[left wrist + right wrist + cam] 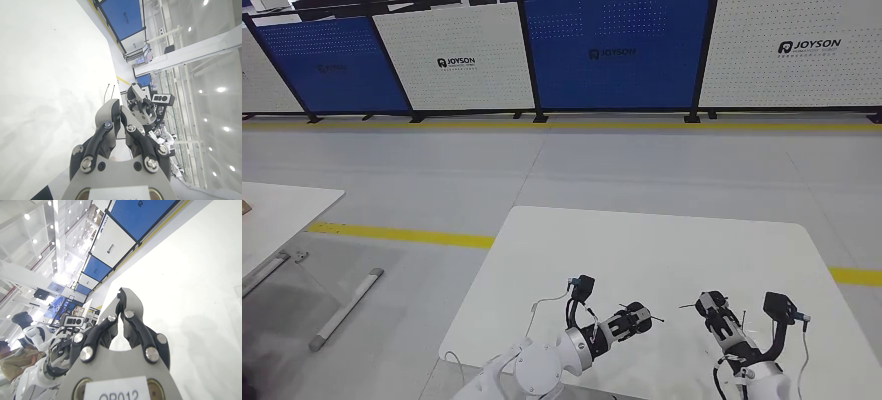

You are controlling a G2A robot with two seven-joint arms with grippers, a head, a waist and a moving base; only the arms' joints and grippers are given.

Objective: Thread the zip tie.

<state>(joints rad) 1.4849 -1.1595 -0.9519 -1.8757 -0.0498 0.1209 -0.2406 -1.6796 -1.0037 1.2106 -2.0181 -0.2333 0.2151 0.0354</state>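
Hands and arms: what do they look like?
Left hand and right hand match: grey metal base plate with white printed label, black linkage bars on silver pins, pale grey fingers with black ribbed pads. White and black arms, thin cables.

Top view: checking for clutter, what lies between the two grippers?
Bare white table in the top view; a thin black zip tie juts from the left gripper toward the right gripper.

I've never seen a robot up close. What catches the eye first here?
Two robot arms sit at the near edge of a white table, the left gripper and right gripper facing each other, both shut. Thin black zip tie strands stick out past the left gripper's fingers.
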